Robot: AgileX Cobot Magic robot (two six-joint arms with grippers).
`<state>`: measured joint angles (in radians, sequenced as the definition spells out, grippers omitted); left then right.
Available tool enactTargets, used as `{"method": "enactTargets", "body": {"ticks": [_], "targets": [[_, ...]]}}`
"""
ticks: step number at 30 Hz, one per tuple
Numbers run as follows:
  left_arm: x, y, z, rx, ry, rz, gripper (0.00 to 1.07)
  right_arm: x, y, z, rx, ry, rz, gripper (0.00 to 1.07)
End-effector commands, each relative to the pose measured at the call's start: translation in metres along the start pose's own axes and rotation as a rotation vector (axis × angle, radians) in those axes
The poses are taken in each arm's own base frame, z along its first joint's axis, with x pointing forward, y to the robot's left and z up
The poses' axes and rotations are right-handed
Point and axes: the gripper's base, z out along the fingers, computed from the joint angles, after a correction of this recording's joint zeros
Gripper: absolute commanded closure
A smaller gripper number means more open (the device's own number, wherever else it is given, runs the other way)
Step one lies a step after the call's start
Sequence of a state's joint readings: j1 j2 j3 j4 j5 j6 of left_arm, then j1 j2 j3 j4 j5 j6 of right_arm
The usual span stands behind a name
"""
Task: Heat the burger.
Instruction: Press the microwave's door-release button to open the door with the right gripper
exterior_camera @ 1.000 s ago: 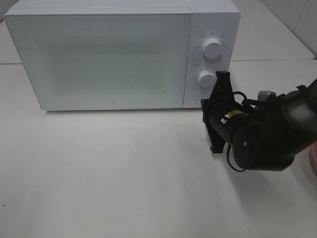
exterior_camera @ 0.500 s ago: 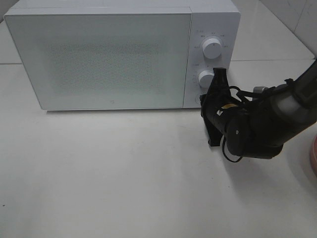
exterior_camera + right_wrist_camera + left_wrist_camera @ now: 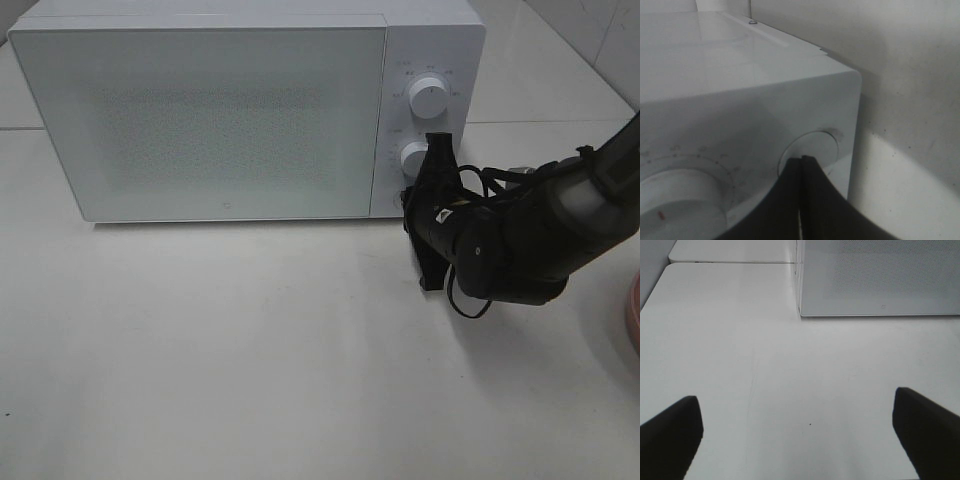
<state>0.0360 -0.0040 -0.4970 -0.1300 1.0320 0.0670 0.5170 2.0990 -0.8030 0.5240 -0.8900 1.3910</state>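
The white table (image 3: 250, 380) is carrying the closed microwave (image 3: 200, 110). My left gripper (image 3: 797, 435) is hovering over the table, jaws wide apart. My right gripper (image 3: 801, 165), jaws pressed together, is seemingly touching the round button (image 3: 817, 145). Where the burger is sitting, I cannot tell.

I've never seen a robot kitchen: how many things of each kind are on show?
Microwave: 1
Dials: 2, upper dial, lower dial
Round button: 1
Robot hands: 2, left hand, right hand
Pink plate, edge only: 1
Total: 7

The white table (image 3: 250, 380) bears a closed white microwave (image 3: 220, 110) and, far right, a pink plate (image 3: 634, 320) edge.
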Motion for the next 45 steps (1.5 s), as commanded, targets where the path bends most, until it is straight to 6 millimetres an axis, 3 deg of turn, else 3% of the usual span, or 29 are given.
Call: {"method": "enactTargets", "body": {"ticks": [1, 16, 29, 45], "targets": [[0.002, -0.001, -0.003, 0.005, -0.029, -0.003, 0.09, 0.001, 0.000, 0.007, -0.005, 0.001, 0.000, 1.07], [0.002, -0.001, -0.003, 0.005, -0.029, -0.003, 0.09, -0.005, 0.014, 0.011, -0.153, -0.085, -0.001, 1.07], [0.002, -0.001, -0.003, 0.005, -0.029, -0.003, 0.09, 0.003, 0.050, 0.037, -0.329, -0.140, -0.008, 1.07], [0.002, -0.001, -0.003, 0.005, -0.029, -0.003, 0.09, 0.004, 0.046, 0.029, -0.263, -0.100, -0.013, 1.07]]}}
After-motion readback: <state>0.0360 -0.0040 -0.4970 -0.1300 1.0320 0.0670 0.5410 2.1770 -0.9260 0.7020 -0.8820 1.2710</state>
